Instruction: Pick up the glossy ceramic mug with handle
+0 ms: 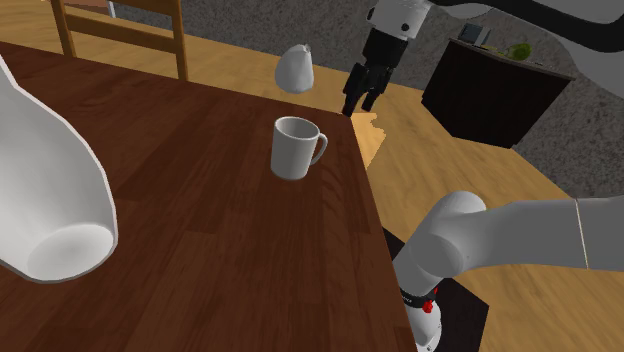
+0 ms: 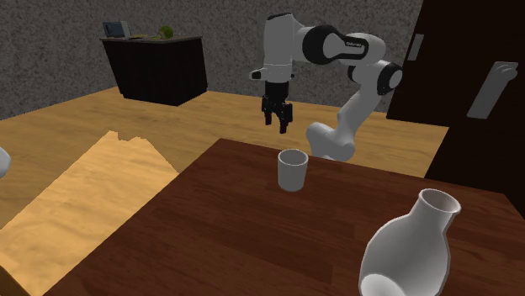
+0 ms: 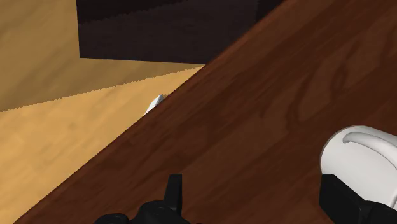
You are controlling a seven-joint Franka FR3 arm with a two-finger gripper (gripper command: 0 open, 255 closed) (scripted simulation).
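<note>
A plain white mug (image 1: 297,147) with a handle stands upright on the dark wooden table (image 1: 200,230), close to the edge at the shoulder view's right. My black gripper (image 1: 362,95) hangs in the air above that edge, beyond the mug and apart from it. The second exterior view has the gripper (image 2: 278,122) above and just behind the mug (image 2: 292,169). In the wrist view the gripper (image 3: 254,191) is open, its fingers wide apart with nothing between them, and the mug's handle side (image 3: 362,156) lies just past one finger.
A large white vase (image 1: 50,190) (image 2: 412,248) stands on the table's near part. A smaller white rounded object (image 1: 295,68) lies beyond the table's far edge. A wooden chair (image 1: 120,30) and a dark cabinet (image 1: 495,90) stand on the wood floor.
</note>
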